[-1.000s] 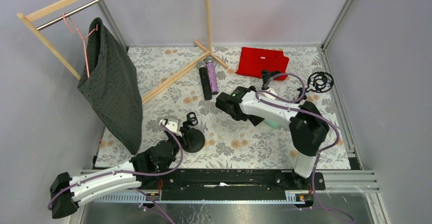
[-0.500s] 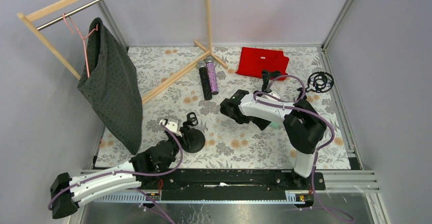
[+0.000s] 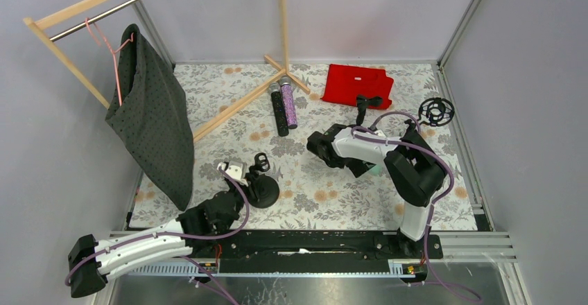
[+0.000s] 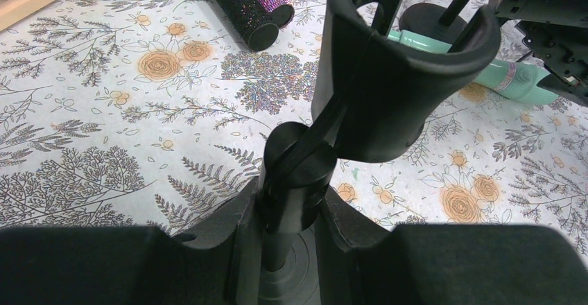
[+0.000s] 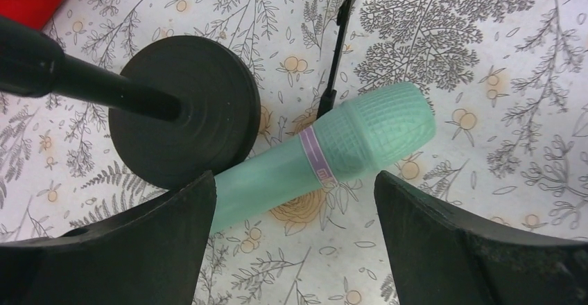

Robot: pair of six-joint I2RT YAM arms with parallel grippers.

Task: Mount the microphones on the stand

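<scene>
right gripper (image 5: 297, 223), jaws spread wide over the mint-green microphone (image 5: 333, 154) lying flat with its tail at a stand base (image 5: 201, 90) at ten o'clock, should grasp mid-handle clear of that base, while the left gripper (image 4: 288, 216) clamps the near stand (image 4: 409, 76) by its stem.

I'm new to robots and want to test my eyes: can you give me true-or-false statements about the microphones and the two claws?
1. The mint-green plastic microphone lies on the flowered tabletop. True.
2. The right gripper is clamped on it. False: its fingers stand open on either side.
3. The left gripper is shut on the post of the black microphone stand. True.
4. The black microphone with a silver mesh head and the glittery purple microphone sit in stands. False: both lie on the tabletop.
</scene>
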